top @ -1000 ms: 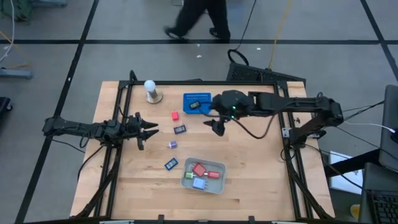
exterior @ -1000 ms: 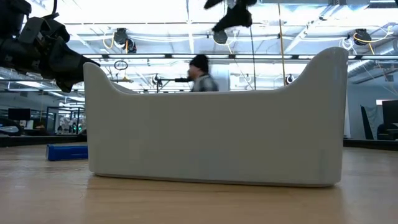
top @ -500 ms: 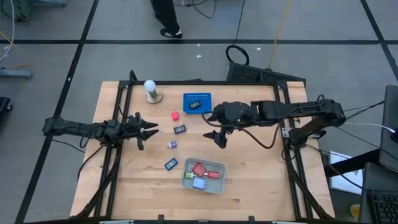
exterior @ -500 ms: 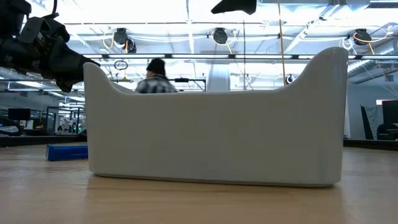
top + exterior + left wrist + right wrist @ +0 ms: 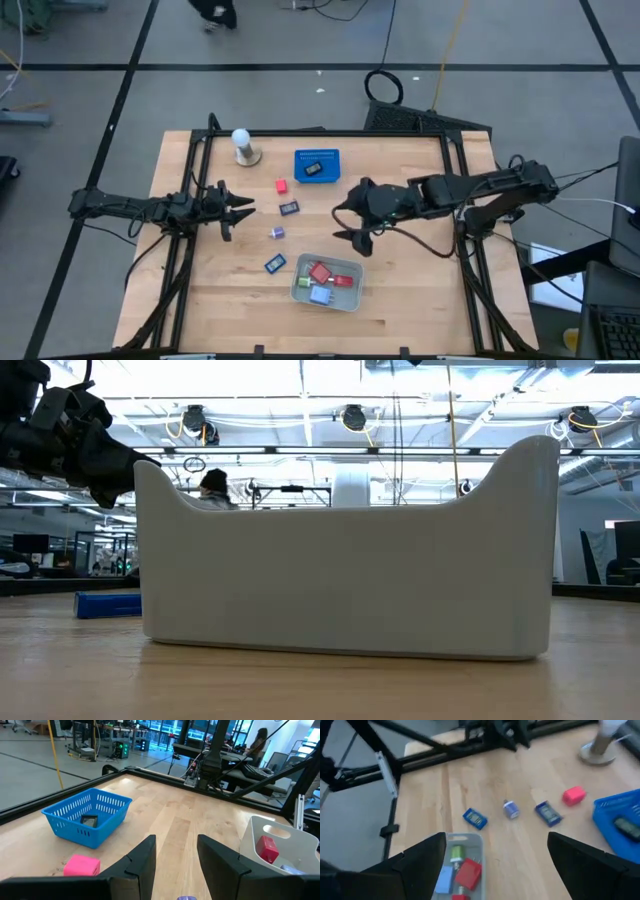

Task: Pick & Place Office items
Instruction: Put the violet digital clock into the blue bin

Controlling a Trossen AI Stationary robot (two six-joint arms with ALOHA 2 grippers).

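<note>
Four small office items lie loose on the table: a red block, a dark blue one, a purple one and a blue one. A black piece lies in the blue basket. Red, green and blue pieces sit in the white tray. My right gripper hangs open above the table, just beyond the tray's far right corner. Its wrist view looks down on the tray and the loose blocks. My left gripper waits open at the table's left, level, pointing right.
A white ball on a round stand is at the far left corner. The blue basket stands at the far middle. In the low view the tray fills the foreground. Bare wood lies to the right of the tray and along the near edge.
My right gripper has moved from beside the blue basket toward the table's near edge, ending just beyond the white tray. It has left the top of the low view. A person beyond the far edge has walked off to the left.
</note>
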